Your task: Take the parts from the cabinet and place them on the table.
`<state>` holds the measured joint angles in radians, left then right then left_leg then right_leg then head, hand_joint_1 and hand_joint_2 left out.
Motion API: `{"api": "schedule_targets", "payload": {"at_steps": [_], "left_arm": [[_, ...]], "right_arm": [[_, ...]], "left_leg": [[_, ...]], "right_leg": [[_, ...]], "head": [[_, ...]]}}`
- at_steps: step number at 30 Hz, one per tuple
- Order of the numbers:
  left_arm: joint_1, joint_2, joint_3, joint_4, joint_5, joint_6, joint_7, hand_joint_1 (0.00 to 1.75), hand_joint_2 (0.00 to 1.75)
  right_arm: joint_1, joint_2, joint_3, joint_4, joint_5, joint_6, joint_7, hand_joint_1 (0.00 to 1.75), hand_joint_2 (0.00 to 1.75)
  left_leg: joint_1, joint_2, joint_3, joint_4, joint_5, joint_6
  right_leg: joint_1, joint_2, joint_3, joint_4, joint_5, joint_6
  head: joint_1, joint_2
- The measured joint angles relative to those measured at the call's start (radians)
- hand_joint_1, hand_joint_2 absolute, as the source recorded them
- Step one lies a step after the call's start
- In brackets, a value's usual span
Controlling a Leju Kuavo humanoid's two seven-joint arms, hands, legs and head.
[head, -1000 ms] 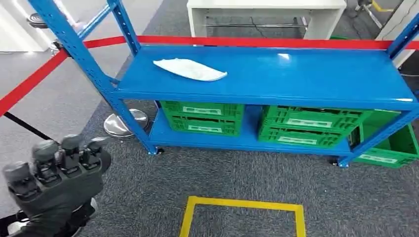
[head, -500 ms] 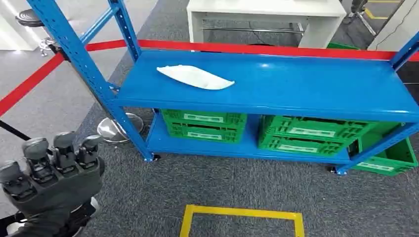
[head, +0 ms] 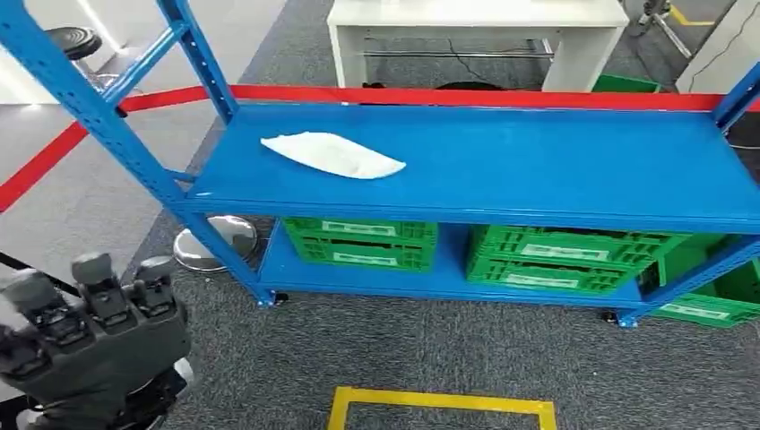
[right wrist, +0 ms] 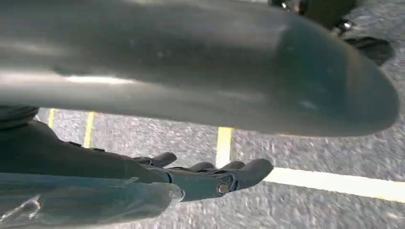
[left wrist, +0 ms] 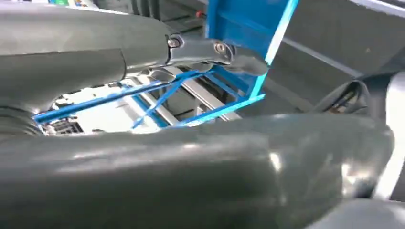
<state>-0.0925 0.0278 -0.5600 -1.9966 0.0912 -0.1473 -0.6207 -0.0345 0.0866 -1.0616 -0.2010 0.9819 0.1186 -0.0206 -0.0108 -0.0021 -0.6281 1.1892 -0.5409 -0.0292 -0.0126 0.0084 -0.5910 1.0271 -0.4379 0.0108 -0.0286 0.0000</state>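
On grey carpet (head: 430, 340) crossed by a red barrier tape (head: 54, 157) stands the blue cabinet (head: 538, 166), a white desk (head: 475, 18) behind it, green crates (head: 363, 240) on its lower shelf and a yellow floor marking (head: 439, 403) in front. Toward the left end of the cabinet's upper shelf lies the white part (head: 332, 154), a long flat piece with its long axis across the shelf, tilted slightly, its tapered end toward the right. The left hand (head: 90, 340) is raised at lower left, fingers (head: 94, 278) up and released, holding nothing, and the right hand (right wrist: 210, 179) hangs over the carpet with fingers stretched out, grasping nothing.
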Motion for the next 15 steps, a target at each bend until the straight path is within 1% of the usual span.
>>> {"api": "schedule_targets", "payload": {"at_steps": [1, 2, 3, 4, 5, 6, 7, 8, 9, 10, 11, 12, 13, 14, 15], "left_arm": [[0.000, 0.000, 0.000, 0.001, 0.001, -0.001, -0.001, 0.00, 0.00], [0.000, 0.001, 0.000, 0.003, 0.002, -0.004, -0.002, 0.00, 0.00], [0.000, 0.001, 0.001, 0.004, 0.002, -0.006, -0.002, 0.00, 0.00], [0.000, 0.002, 0.002, 0.005, 0.002, -0.008, -0.002, 0.00, 0.00], [0.000, 0.002, 0.002, 0.006, 0.002, -0.010, -0.002, 0.00, 0.00], [-0.001, 0.002, 0.002, 0.006, 0.002, -0.012, -0.002, 0.00, 0.00], [-0.002, 0.002, 0.002, 0.006, 0.002, -0.013, -0.002, 0.00, 0.00], [-0.003, 0.002, 0.003, 0.006, 0.002, -0.015, -0.002, 0.00, 0.00], [-0.003, 0.002, 0.003, 0.008, 0.001, -0.016, -0.002, 0.00, 0.00], [-0.004, 0.002, 0.003, 0.008, 0.000, -0.016, -0.002, 0.00, 0.00], [-0.006, 0.002, 0.003, 0.009, 0.000, -0.016, -0.002, 0.00, 0.00], [-0.005, 0.003, 0.003, 0.009, 0.000, -0.016, -0.002, 0.00, 0.00], [-0.006, 0.004, 0.003, 0.010, 0.000, -0.016, -0.002, 0.00, 0.00], [-0.006, 0.005, 0.004, 0.010, 0.000, -0.016, -0.002, 0.00, 0.00], [-0.006, 0.006, 0.004, 0.011, 0.000, -0.016, -0.002, 0.00, 0.00]], "right_arm": [[0.000, 0.000, 0.000, 0.000, 0.002, 0.002, -0.002, 0.00, 0.00], [0.001, 0.000, 0.000, 0.000, 0.005, 0.003, -0.003, 0.00, 0.00], [0.001, 0.000, 0.000, 0.000, 0.008, 0.004, -0.004, 0.00, 0.00], [0.001, 0.000, 0.000, 0.000, 0.010, 0.006, -0.005, 0.00, 0.00], [0.001, 0.000, 0.000, 0.000, 0.012, 0.006, -0.005, 0.00, 0.00], [0.000, 0.000, 0.000, 0.000, 0.014, 0.009, -0.006, 0.00, 0.00], [0.001, 0.000, 0.000, 0.000, 0.015, 0.011, -0.007, 0.00, 0.00], [-0.001, 0.000, 0.000, 0.000, 0.017, 0.014, -0.008, 0.00, 0.00], [-0.002, 0.000, 0.000, 0.000, 0.018, 0.016, -0.008, 0.00, 0.00], [-0.001, 0.001, 0.000, 0.000, 0.020, 0.018, -0.008, 0.00, 0.00], [-0.002, 0.003, 0.000, 0.000, 0.023, 0.021, -0.008, 0.00, 0.00], [-0.003, 0.003, 0.000, 0.001, 0.026, 0.022, -0.006, 0.00, 0.00], [-0.003, 0.003, 0.000, 0.001, 0.031, 0.024, -0.005, 0.00, 0.00], [-0.006, 0.005, 0.002, 0.001, 0.035, 0.027, -0.004, 0.00, 0.00], [-0.006, 0.007, 0.002, 0.001, 0.035, 0.028, -0.002, 0.00, 0.00]], "left_leg": [[0.001, 0.000, -0.049, 0.069, -0.033, -0.002], [0.001, 0.000, -0.089, 0.115, -0.052, -0.002], [0.001, 0.000, -0.106, 0.115, -0.039, 0.000], [0.001, 0.000, -0.100, 0.079, 0.000, 0.003], [0.001, 0.000, -0.077, 0.010, 0.058, 0.007], [0.000, 0.000, -0.046, -0.070, 0.117, 0.012], [0.000, 0.000, -0.020, -0.140, 0.166, 0.017], [-0.004, 0.002, -0.015, -0.183, 0.132, 0.022], [-0.005, 0.001, -0.009, -0.181, 0.121, 0.022], [-0.006, -0.003, -0.003, -0.193, 0.126, 0.028], [-0.006, -0.004, 0.002, -0.201, 0.133, 0.032], [-0.003, -0.004, 0.018, -0.201, 0.137, 0.039], [-0.002, -0.003, 0.028, -0.201, 0.137, 0.043], [-0.003, -0.001, 0.035, -0.201, 0.131, 0.049], [-0.004, -0.001, 0.039, -0.201, 0.127, 0.053]], "right_leg": [[0.001, 0.000, 0.004, 0.000, -0.006, -0.001], [0.002, 0.000, 0.010, 0.000, -0.012, -0.002], [0.003, 0.000, 0.019, 0.000, -0.019, -0.002], [0.004, 0.002, 0.029, 0.000, -0.026, -0.001], [0.004, 0.004, 0.042, 0.000, -0.035, 0.000], [0.004, 0.005, 0.055, -0.001, -0.042, 0.003], [0.003, 0.005, 0.055, -0.004, -0.050, 0.006], [0.007, 0.008, 0.069, 0.003, -0.060, 0.014], [0.006, 0.008, 0.064, -0.005, -0.068, 0.022], [0.004, 0.006, 0.083, -0.005, -0.061, 0.029], [0.004, 0.004, 0.088, 0.000, -0.056, 0.037], [0.003, 0.003, 0.094, -0.003, -0.071, 0.043], [0.003, 0.001, 0.091, 0.014, -0.084, 0.045], [0.003, 0.000, 0.062, 0.071, -0.104, 0.046], [0.003, 0.000, 0.012, 0.153, -0.132, 0.049]], "head": [[0.000, 0.000], [0.000, 0.000], [0.000, 0.000], [0.000, 0.000], [0.000, 0.000], [0.000, 0.000], [0.000, 0.000], [0.000, 0.000], [0.002, 0.000], [-0.001, 0.000], [0.002, 0.000], [0.000, 0.000], [0.002, 0.000], [0.007, 0.000], [0.004, 0.000]]}}
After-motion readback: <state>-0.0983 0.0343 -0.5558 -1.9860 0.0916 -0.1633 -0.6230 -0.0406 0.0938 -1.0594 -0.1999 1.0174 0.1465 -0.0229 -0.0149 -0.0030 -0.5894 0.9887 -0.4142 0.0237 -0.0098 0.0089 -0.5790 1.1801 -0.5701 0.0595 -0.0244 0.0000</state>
